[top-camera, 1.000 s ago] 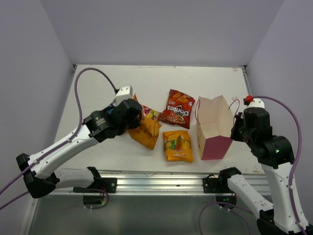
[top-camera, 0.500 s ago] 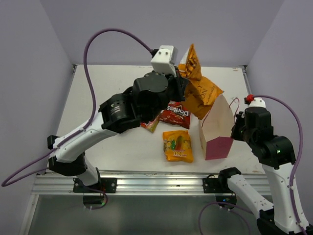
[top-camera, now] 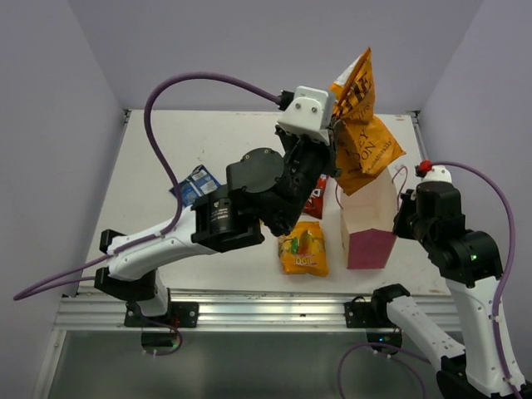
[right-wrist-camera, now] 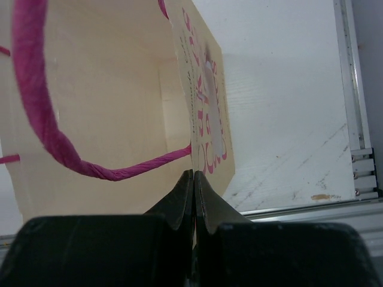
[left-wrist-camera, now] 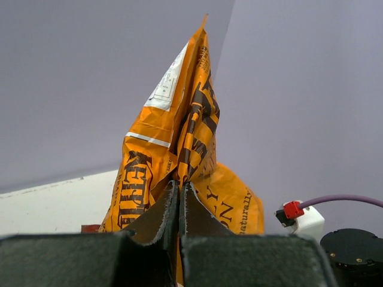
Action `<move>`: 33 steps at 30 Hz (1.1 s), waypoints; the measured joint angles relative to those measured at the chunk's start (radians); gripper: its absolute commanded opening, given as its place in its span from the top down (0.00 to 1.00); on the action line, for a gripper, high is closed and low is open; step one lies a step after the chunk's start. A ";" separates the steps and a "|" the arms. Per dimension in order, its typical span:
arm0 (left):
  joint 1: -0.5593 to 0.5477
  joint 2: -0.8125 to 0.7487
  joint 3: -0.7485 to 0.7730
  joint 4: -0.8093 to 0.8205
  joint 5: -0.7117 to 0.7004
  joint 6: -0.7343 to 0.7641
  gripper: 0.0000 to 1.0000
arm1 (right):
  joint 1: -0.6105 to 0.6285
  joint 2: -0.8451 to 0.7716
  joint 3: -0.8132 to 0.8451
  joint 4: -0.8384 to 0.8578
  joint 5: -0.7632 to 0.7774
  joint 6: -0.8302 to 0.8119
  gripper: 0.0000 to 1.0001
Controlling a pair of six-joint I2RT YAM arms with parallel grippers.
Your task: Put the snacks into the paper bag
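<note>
My left gripper [top-camera: 336, 148] is shut on the large orange "Honey" bag [top-camera: 363, 133] and holds it in the air, just above the open top of the paper bag [top-camera: 366, 226]. In the left wrist view the fingers pinch a fold of the orange bag [left-wrist-camera: 191, 143]. My right gripper [top-camera: 405, 218] is shut on the paper bag's right wall [right-wrist-camera: 206, 113] and keeps it upright. The smaller orange-yellow packet lies in front. The dark red Doritos [top-camera: 317, 198] show partly behind the left arm. The blue-white packet [top-camera: 194, 184] lies at the left. The pink-yellow candy packet is hidden.
The left arm reaches across the middle of the table and covers much of it. The bag's pink cord handle [right-wrist-camera: 57, 140] loops inside the opening. A metal rail [top-camera: 266, 303] runs along the near edge. Walls enclose the table on three sides.
My left arm has lifted the orange bag off the table and swung it up and right, over the paper bag. The blue-white packet is now uncovered. The right arm has not moved.
</note>
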 measured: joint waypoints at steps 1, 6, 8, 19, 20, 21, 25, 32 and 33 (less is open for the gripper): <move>-0.005 0.004 0.001 0.016 -0.007 0.018 1.00 | 0.000 0.000 0.000 0.000 0.000 0.000 1.00; -0.023 0.045 0.013 0.046 -0.031 0.060 1.00 | 0.000 0.000 0.000 0.001 0.000 -0.002 1.00; -0.023 0.047 -0.020 0.050 -0.032 0.064 1.00 | 0.000 0.000 0.000 0.001 0.000 -0.002 1.00; -0.024 0.056 -0.109 0.047 -0.032 0.065 1.00 | 0.000 -0.001 0.000 0.000 -0.001 -0.002 1.00; -0.024 0.056 -0.109 0.047 -0.037 0.066 1.00 | 0.000 -0.001 0.000 0.000 -0.001 -0.002 1.00; -0.024 0.056 -0.114 0.049 -0.044 0.067 1.00 | 0.000 -0.002 0.000 0.000 -0.001 -0.002 1.00; -0.024 0.060 -0.156 0.055 -0.085 0.076 1.00 | 0.000 -0.003 0.000 0.000 -0.001 -0.002 1.00; -0.024 0.144 -0.180 0.047 -0.153 0.112 1.00 | 0.000 -0.005 0.000 0.000 -0.002 -0.003 1.00; -0.024 0.156 -0.181 0.047 -0.160 0.118 1.00 | 0.000 -0.007 0.000 -0.003 -0.002 -0.003 1.00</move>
